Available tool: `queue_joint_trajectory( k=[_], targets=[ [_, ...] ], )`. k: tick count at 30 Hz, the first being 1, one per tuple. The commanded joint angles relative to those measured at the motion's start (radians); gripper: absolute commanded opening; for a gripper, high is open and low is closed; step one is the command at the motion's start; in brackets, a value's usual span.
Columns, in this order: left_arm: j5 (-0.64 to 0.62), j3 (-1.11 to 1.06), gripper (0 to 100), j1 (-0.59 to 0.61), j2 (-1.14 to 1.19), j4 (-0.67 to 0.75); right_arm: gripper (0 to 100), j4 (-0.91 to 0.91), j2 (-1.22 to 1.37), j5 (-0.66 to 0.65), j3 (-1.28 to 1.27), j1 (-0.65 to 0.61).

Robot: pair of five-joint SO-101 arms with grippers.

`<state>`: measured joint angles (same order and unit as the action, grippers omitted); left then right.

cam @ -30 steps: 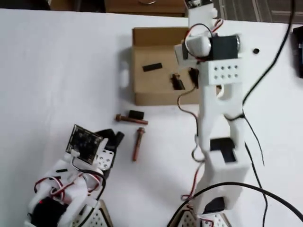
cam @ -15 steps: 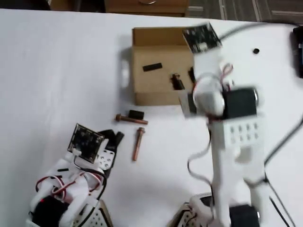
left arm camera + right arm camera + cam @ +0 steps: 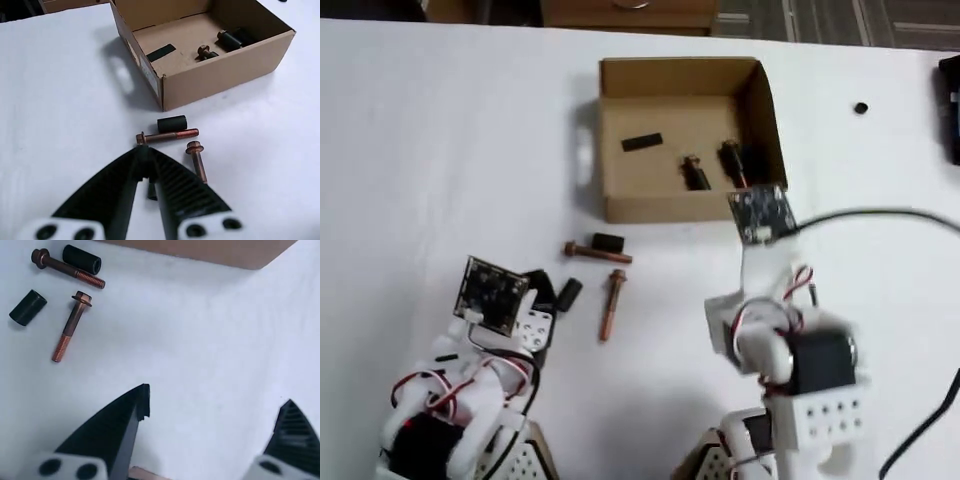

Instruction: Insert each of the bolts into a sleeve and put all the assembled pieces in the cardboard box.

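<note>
The cardboard box (image 3: 620, 205) stands at the table's far middle. It holds two bolt-and-sleeve pieces (image 3: 696, 173) (image 3: 731, 160) and a flat black piece (image 3: 641, 142). On the table in front of it lie a copper bolt (image 3: 597, 252) beside a black sleeve (image 3: 608, 242), a second bolt (image 3: 612, 303) and a second sleeve (image 3: 568, 292). My left gripper (image 3: 144, 150) is shut, its tips just short of the first bolt (image 3: 167, 136), with the second sleeve (image 3: 151, 191) under it. My right gripper (image 3: 215, 410) hangs open and empty over bare table, right of the loose bolts (image 3: 71, 325).
The right arm (image 3: 790, 360) is folded back at the near edge, its cable trailing off to the right. The left arm (image 3: 460, 400) sits at the near left. A small black knob (image 3: 861, 107) lies at the far right. The table's left side is bare white cloth.
The right arm has drawn back from over the box toward the near edge, uncovering the box's inside. The left arm has shifted slightly; the loose bolts and sleeves have not moved.
</note>
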<state>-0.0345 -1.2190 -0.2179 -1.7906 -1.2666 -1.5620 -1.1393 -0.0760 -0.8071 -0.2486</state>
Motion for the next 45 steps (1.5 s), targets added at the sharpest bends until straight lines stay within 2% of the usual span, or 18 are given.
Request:
queue_joint_trajectory(
  k=[1,4,7,9,15,21,26,30,36,41,45],
  targets=[
    [0.008,0.008,2,0.091,0.003,0.011,38.0,0.038,-0.143,0.026,-0.1,0.004],
    [0.008,0.01,2,0.207,-0.002,-0.02,38.0,0.012,-0.213,0.126,-0.1,-0.008],
    [0.008,0.016,2,0.252,-0.002,-0.052,38.0,-0.031,-0.237,0.282,-0.1,-0.071],
    [0.008,0.035,2,0.273,-0.002,-0.054,38.0,-0.044,-0.237,0.336,-0.1,-0.114],
    [0.008,0.044,2,0.353,-0.002,-0.068,38.0,-0.036,-0.237,0.345,-0.097,-0.188],
    [0.008,0.042,2,0.427,-0.002,-0.08,38.0,-0.001,-0.209,0.341,-0.046,-0.358],
    [0.008,0.042,2,0.473,-0.002,-0.081,38.0,0.025,-0.01,0.379,0.086,-0.386],
    [0.008,0.041,2,0.48,-0.002,-0.081,38.1,0.024,0.219,0.552,0.232,-0.49],
    [0.005,0.042,2,0.48,-0.002,-0.081,38.1,0.031,0.467,0.729,0.46,-0.512],
    [0.003,0.042,2,0.48,-0.002,-0.081,38.0,0.163,0.601,0.855,0.482,-0.613],
    [0.002,0.039,2,0.479,-0.002,-0.087,38.0,0.302,0.691,1.008,0.474,-0.699]
  ],
)
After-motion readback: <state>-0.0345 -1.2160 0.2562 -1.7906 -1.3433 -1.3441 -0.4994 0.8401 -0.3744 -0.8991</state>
